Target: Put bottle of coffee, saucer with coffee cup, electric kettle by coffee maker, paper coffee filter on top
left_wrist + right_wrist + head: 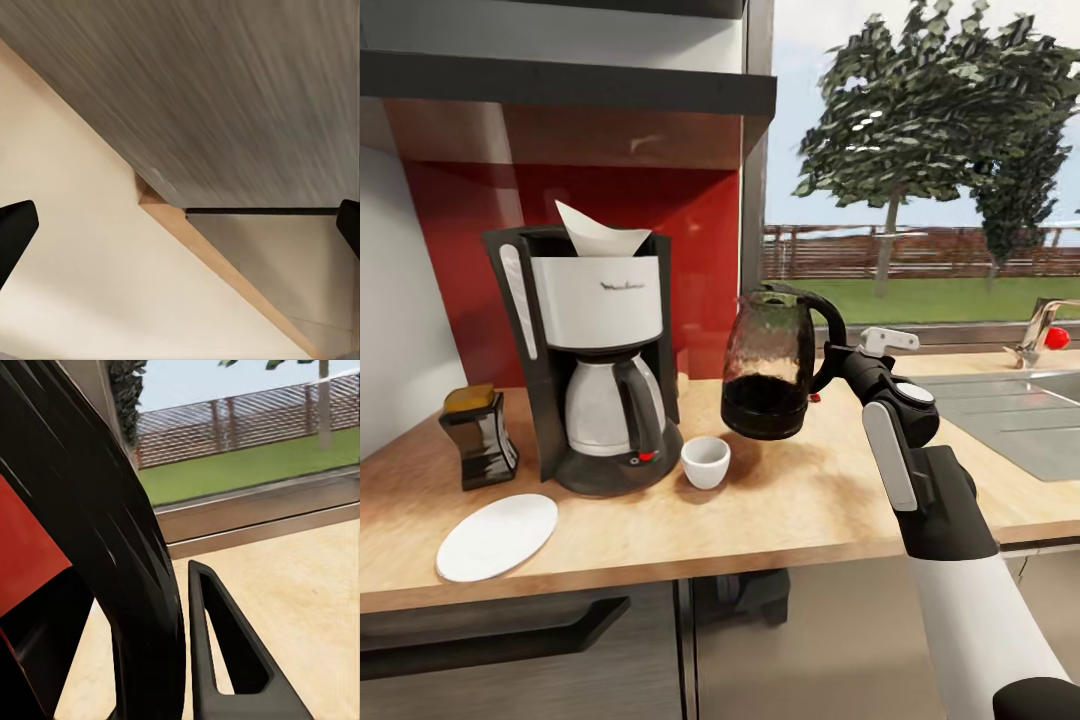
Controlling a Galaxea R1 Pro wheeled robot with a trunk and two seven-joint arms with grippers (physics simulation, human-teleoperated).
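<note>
- Right gripper (838, 362): fingers (232, 660) clamped on the electric kettle's (768, 365) handle, kettle raised over the kitchen countertop (800, 500).
- Left gripper (180, 225): fingers spread wide.
- Coffee maker (592, 360) left, paper coffee filter (598, 232) on top.
- Saucer (496, 536) near-left.
- Bottle of coffee (478, 436) far-left.
- Coffee cup (705, 462) beside the coffee maker.

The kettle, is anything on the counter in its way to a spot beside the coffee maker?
Yes: the coffee cup sits on the countertop between the held electric kettle and the coffee maker.
</note>
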